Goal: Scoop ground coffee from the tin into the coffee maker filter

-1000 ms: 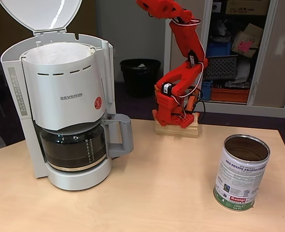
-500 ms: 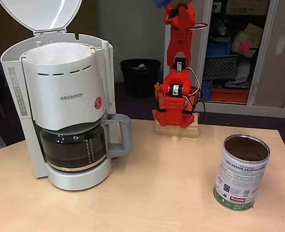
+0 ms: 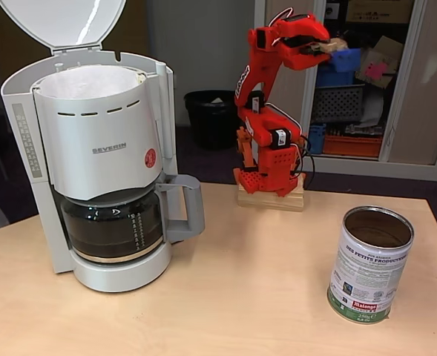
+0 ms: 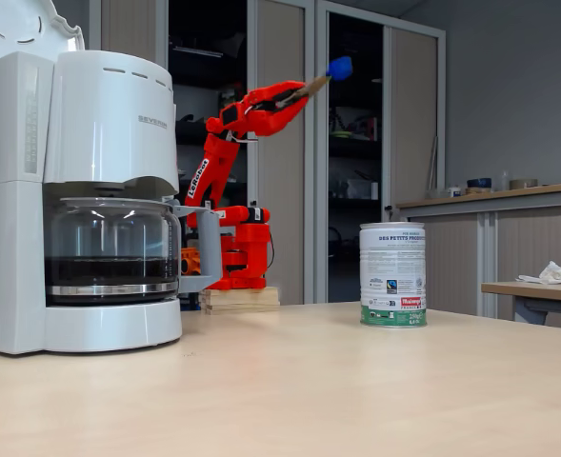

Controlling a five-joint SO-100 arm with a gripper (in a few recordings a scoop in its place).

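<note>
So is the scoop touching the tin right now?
Apart. In a fixed view the blue scoop, held by the gripper, hangs high above the tin, with clear air between.

tin [image 3: 370,265]: shiny metal, paper label
coffee maker [image 3: 99,152]: smooth white plastic, glass carafe
tabletop [image 3: 240,297]: matt pale wood

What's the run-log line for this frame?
hand: shut on scoop, raised high | tin: open, upright on table | coffee maker: lid up, filter exposed
</note>
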